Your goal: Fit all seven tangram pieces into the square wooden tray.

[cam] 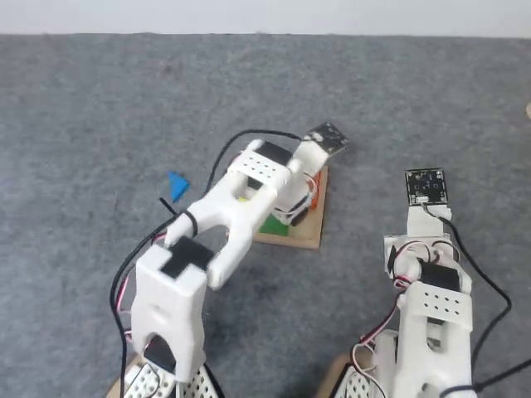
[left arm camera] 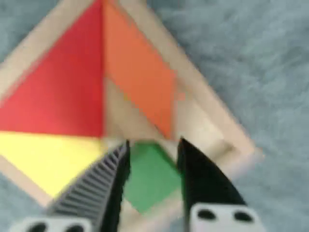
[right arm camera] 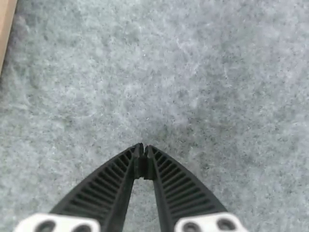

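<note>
The square wooden tray (left arm camera: 212, 121) holds a red triangle (left arm camera: 58, 82), an orange piece (left arm camera: 140, 72) and a yellow triangle (left arm camera: 48, 159). My left gripper (left arm camera: 153, 143) hangs low over the tray's near edge, its fingers part open on either side of a green piece (left arm camera: 152, 176). From above, the left arm covers most of the tray (cam: 311, 236), where some of the green piece (cam: 272, 224) shows. A blue triangle (cam: 177, 186) lies on the carpet left of the tray. My right gripper (right arm camera: 144, 147) is shut on nothing above bare carpet.
Grey carpet covers the whole table. The right arm (cam: 427, 282) stands to the right of the tray, with a strip of carpet between them. A strip of the tray's wooden edge (right arm camera: 5, 29) shows in the right wrist view.
</note>
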{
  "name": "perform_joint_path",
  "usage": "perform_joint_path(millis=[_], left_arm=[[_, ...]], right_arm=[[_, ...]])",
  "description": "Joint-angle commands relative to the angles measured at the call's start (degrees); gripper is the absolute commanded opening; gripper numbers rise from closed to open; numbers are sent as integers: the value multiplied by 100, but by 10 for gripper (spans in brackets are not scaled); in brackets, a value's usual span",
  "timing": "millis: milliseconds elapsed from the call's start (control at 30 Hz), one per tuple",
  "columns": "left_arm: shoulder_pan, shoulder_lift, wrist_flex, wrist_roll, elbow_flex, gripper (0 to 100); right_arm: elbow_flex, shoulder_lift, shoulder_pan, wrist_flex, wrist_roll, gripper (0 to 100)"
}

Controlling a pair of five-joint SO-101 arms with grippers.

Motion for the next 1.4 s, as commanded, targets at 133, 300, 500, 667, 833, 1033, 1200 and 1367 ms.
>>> perform_joint_path(millis=[133,300,500,667,833,1033,1200,1367], left_arm=[[-818,281,484,-360,-1174,159],[-1046,308,519,-360,-1613,159],[-1099,299,536,-167,-1886,159],[-1125,316,1301,-457,-1780,159],[-993,316,1855,264,-1622,164],[-949,334,1881,1248,-1543,269],[-1046,360,1785,1495,-1446,269],[-1064,1125,1714,1415,-1516,269]], right_arm=[[-273,22,-84,-119,35,23],[-273,22,-224,-101,114,23],[-264,22,-224,-110,132,23],[-264,22,-224,-110,149,23],[-264,22,-233,-119,149,23],[-264,22,-233,-84,149,23],[-264,22,-233,-75,149,23],[-264,22,-233,-75,149,23]])
